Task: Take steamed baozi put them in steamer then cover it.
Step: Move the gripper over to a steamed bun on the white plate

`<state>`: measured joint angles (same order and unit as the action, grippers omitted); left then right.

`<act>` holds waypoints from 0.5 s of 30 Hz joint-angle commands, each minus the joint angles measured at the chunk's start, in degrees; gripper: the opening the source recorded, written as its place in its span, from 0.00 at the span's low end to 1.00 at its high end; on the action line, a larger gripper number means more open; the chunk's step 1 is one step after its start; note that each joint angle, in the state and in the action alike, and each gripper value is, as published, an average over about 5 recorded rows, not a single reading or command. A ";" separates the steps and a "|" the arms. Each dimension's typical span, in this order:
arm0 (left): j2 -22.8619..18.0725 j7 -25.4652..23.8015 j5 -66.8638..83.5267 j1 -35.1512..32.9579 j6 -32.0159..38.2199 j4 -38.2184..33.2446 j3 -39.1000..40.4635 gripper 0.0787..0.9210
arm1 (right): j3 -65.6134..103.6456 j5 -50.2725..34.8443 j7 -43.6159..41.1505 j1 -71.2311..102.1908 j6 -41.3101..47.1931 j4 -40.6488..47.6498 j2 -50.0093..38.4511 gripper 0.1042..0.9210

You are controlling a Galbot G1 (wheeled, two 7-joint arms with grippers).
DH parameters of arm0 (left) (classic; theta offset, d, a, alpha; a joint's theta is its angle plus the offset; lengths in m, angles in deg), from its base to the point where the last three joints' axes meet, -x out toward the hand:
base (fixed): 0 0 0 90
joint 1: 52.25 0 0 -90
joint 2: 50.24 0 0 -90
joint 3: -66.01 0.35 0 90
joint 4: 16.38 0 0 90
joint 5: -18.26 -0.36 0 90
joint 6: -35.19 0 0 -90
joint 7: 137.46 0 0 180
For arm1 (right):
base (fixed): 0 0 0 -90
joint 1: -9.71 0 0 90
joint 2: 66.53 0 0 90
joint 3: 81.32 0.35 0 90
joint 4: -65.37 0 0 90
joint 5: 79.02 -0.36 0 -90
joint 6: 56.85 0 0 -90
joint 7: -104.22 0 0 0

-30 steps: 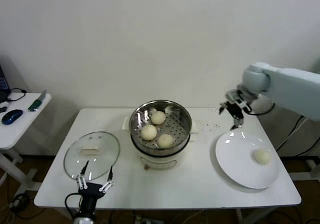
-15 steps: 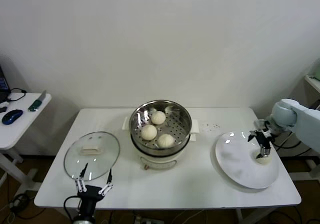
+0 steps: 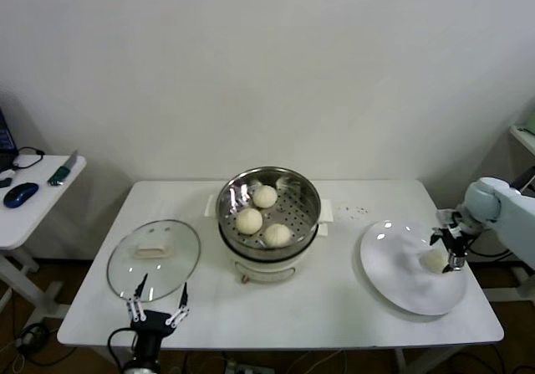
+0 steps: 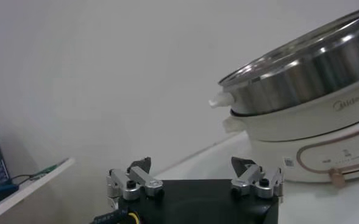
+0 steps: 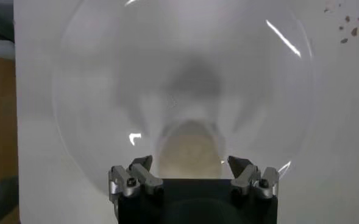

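Note:
Three cream-white baozi (image 3: 264,217) lie in the shiny steamer (image 3: 308,192) on its white pot base at the table's middle. One baozi (image 3: 434,260) lies on the white plate (image 3: 401,274) at the right. My right gripper (image 3: 452,247) is open and down at that baozi. In the right wrist view the baozi (image 5: 189,150) sits between the spread fingers of my right gripper (image 5: 190,165). My left gripper (image 3: 156,304) is open and empty at the table's front left edge; its wrist view (image 4: 192,167) shows the steamer (image 4: 301,79) from the side.
The clear glass lid (image 3: 154,255) lies flat on the table left of the steamer. A side table (image 3: 25,211) with a mouse and a knife stands at the far left. The table's right edge is close to the plate.
My right arm has swung from above the table's back right down to the plate and lowered onto the baozi. The left arm has not moved.

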<state>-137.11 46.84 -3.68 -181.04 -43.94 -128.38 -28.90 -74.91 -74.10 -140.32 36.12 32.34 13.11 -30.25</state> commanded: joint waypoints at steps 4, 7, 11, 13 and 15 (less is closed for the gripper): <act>-0.14 0.01 -0.31 0.06 -0.05 0.31 0.09 0.88 | 4.02 4.87 -0.57 3.01 -2.62 7.84 4.14 0.88; -0.14 0.02 -0.31 0.08 -0.11 0.20 0.03 0.88 | 3.82 5.19 -0.94 2.93 -2.80 7.98 4.21 0.88; -0.18 0.02 -0.33 0.08 -0.13 0.14 0.03 0.88 | 3.63 5.42 -1.20 2.95 -3.12 7.88 4.07 0.88; -0.23 0.03 -0.38 0.06 -0.11 0.17 0.03 0.88 | 3.66 5.42 -1.28 2.97 -3.36 7.91 4.09 0.87; -0.31 0.04 -0.47 0.03 -0.05 0.21 0.06 0.88 | 3.75 5.36 -1.31 2.91 -3.57 7.99 4.16 0.84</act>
<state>-137.32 46.87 -4.00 -180.99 -44.02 -128.18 -28.88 -72.05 -69.90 -141.38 38.32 29.73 19.15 -27.11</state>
